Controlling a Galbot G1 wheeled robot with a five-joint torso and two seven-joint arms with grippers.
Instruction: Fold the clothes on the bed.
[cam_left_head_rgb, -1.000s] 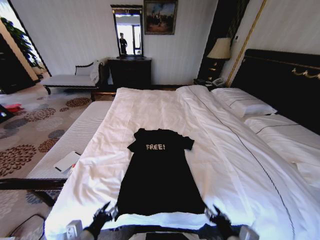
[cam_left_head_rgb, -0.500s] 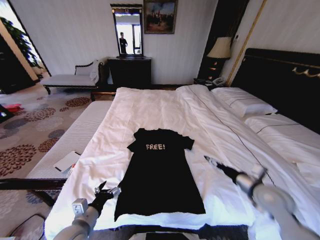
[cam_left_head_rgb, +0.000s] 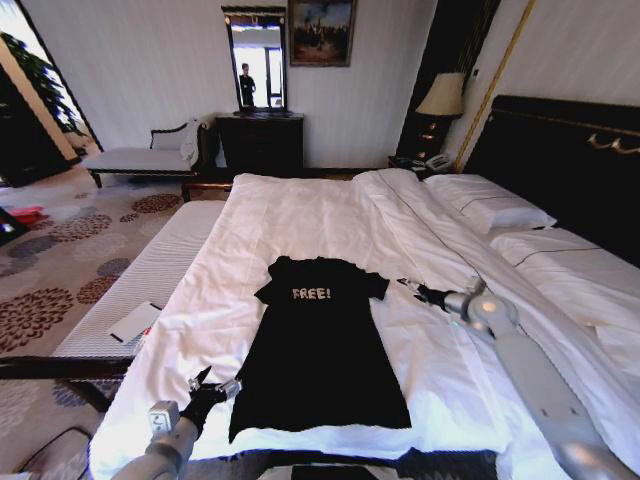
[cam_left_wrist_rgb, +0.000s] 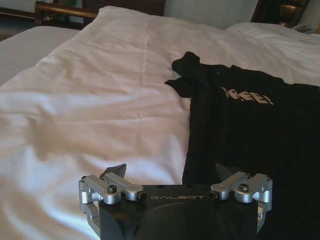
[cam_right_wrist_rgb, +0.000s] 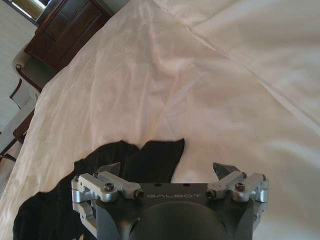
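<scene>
Lying flat and fully spread on the bed, the black T-shirt shows no fold yet: both sleeves are out to the sides, the hem runs straight along the near edge of the white duvet, and the "FREE!" lettering faces up, so by the look of it the whole folding job is still to do. Starting on the robot's left, the left gripper hovers low over the duvet just beside the shirt's near left hem corner, close to the cloth but, as far as the head view tells, not gripping it; its wrist view shows its two fingers spread wide with nothing between them, one fingertip over bare white sheet and the other at the shirt's dark edge. Across the middle, the shirt's body lies smooth between the two arms. On the right, the right gripper is stretched far out over the bed, near the shirt's right sleeve and just off its tip; its fingers also stand wide apart and empty, and its wrist view has the black sleeve lying just ahead of the jaws, on the white duvet and untouched.
</scene>
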